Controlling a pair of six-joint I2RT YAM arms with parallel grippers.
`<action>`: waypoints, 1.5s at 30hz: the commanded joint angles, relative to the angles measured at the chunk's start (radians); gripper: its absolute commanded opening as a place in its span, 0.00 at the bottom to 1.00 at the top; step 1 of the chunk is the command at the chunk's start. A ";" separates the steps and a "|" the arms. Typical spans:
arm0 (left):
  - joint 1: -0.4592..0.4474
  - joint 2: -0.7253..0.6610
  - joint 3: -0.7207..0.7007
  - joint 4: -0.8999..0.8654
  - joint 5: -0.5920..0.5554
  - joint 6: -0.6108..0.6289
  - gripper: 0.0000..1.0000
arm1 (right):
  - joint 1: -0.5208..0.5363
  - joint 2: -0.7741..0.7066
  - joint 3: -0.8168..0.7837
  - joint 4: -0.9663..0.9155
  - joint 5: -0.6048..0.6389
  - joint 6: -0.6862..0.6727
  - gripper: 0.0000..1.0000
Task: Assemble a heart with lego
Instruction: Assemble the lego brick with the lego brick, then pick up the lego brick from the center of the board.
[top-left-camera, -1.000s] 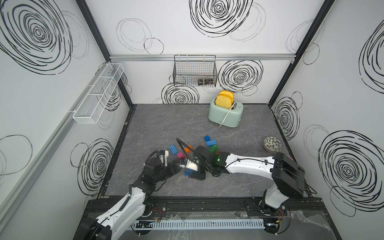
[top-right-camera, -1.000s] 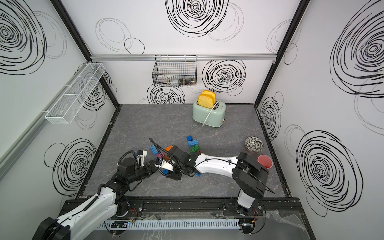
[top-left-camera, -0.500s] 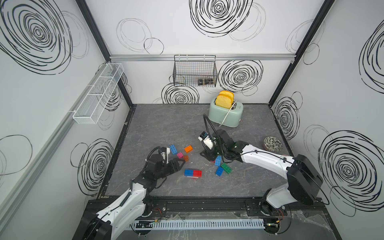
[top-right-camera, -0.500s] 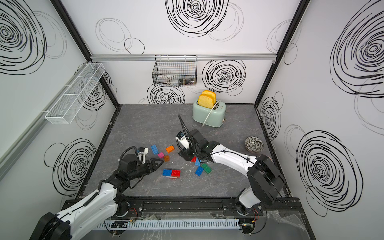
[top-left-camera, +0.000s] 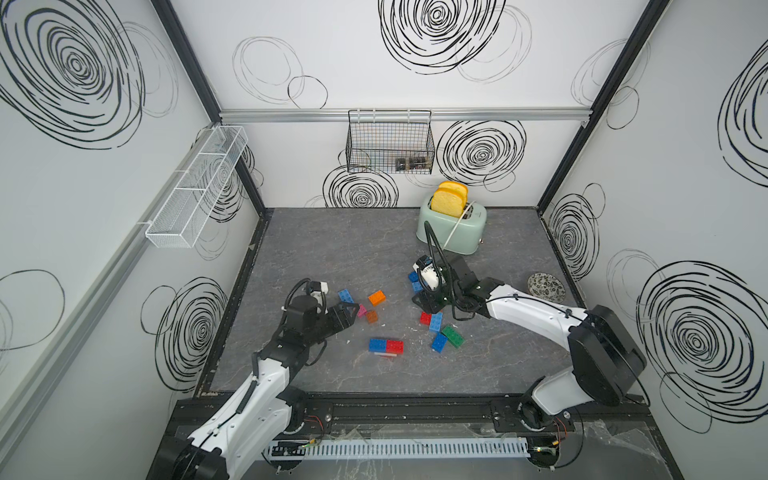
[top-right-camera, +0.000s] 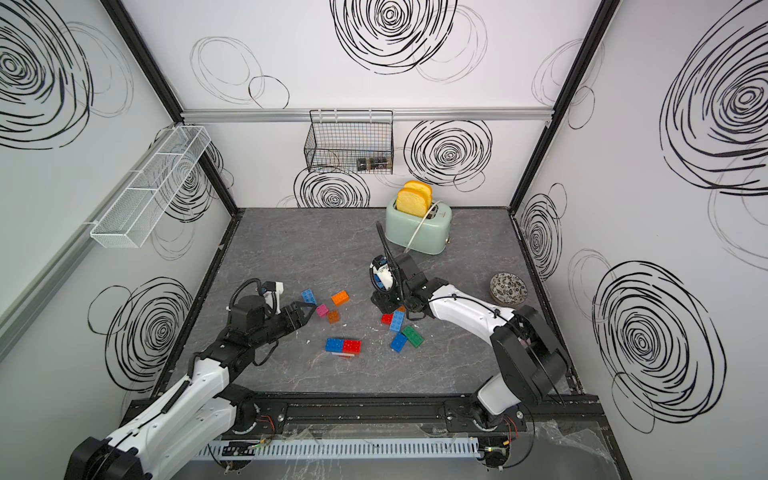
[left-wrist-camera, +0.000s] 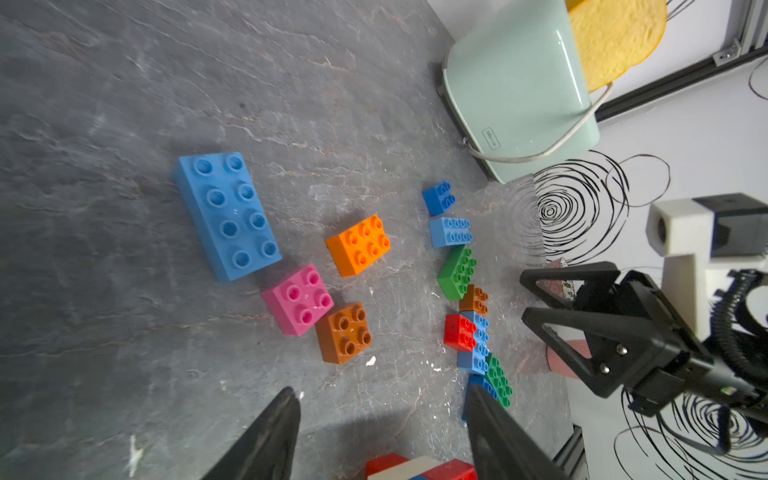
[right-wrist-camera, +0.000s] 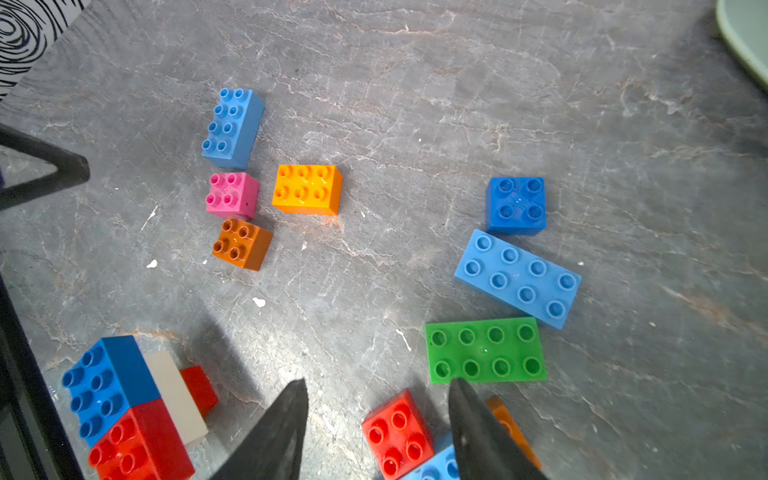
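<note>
Left gripper (left-wrist-camera: 382, 399): jaws apart at a middling gap, nothing between them, tips low over the table (top-left-camera: 332, 249).
Just ahead of it: pink square brick (left-wrist-camera: 297, 299) and brown square brick (left-wrist-camera: 344, 332), corner to corner.
A little farther: blue oblong brick (left-wrist-camera: 226, 216) with 8 studs, and orange brick (left-wrist-camera: 358, 244) with 6 studs, each lying loose.
Right gripper (right-wrist-camera: 378, 386): jaws apart, empty, pointing down and raised above the bricks.
Below it: red square brick (right-wrist-camera: 397, 432) lies on the table in line with the gap, touched by neither jaw.
Near it: green oblong brick (right-wrist-camera: 484, 351) with 8 studs, light blue oblong brick (right-wrist-camera: 517, 278) just beside that, dark blue square brick (right-wrist-camera: 515, 205) beyond.
Started build (top-left-camera: 385, 345): 1 blue and 1 red brick side by side, a white brick showing beneath them. It lies between the 2 arms, toward the front.
Front cluster: second green brick (top-left-camera: 453, 336) touching a small blue oblong (top-left-camera: 438, 343).
Lego overall: all on the table, mid-floor, studs up.
Toaster (top-left-camera: 453, 232): mint green, at the back, 2 toast slices standing in it.
Patterned bowl (top-left-camera: 545, 286): at the right edge, well apart from the bricks.
</note>
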 joint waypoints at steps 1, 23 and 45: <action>0.053 0.000 0.037 -0.015 0.011 0.037 0.68 | 0.016 0.039 0.033 0.010 0.000 0.004 0.57; 0.333 -0.012 0.025 -0.047 -0.005 -0.002 0.70 | 0.258 0.497 0.534 -0.011 0.031 0.009 0.57; 0.443 -0.028 -0.007 -0.011 0.107 -0.022 0.70 | 0.305 0.807 0.844 0.004 0.047 0.050 0.59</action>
